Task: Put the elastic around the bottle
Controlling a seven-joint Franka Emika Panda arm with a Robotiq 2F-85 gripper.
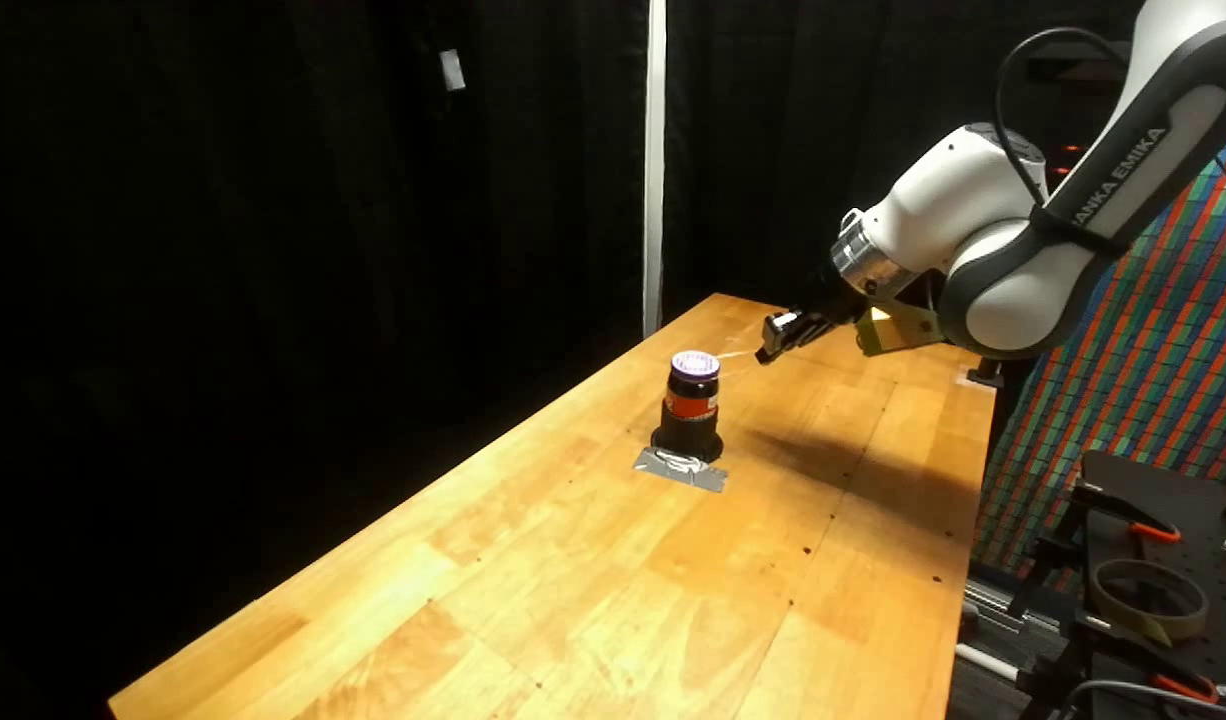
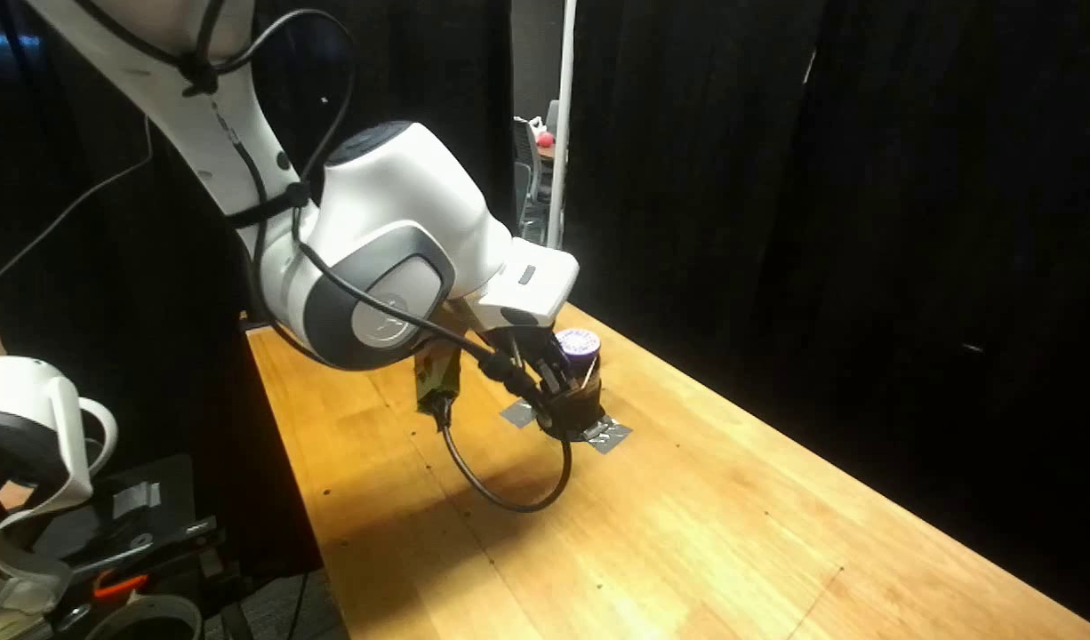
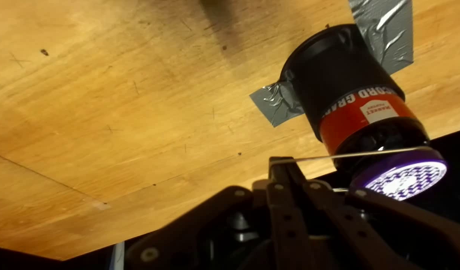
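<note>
The bottle, a dark jar with a red label and purple-and-white lid, stands upright in a black holder [image 3: 335, 63]. The bottle shows in both exterior views [image 1: 691, 402] [image 2: 579, 343] and the wrist view [image 3: 365, 120]. My gripper [image 3: 282, 162] is beside the lid, fingertips together, apart from the bottle; it also shows in both exterior views [image 1: 770, 340] [image 2: 561, 388]. The thin pale elastic [image 3: 350, 155] is stretched between my fingertips and the bottle, with strands on both sides of the lid's lower edge. It wraps the fingertips' outside; whether it is pinched is unclear.
Grey tape [image 1: 680, 468] fixes the holder to the wooden table [image 1: 613, 600]. The table's far edge lies close behind the bottle, with a black curtain [image 1: 323, 250] beyond. A cable loop [image 2: 518, 508] hangs below the wrist. A side cart [image 1: 1163, 560] holds a tape roll [image 1: 1148, 597].
</note>
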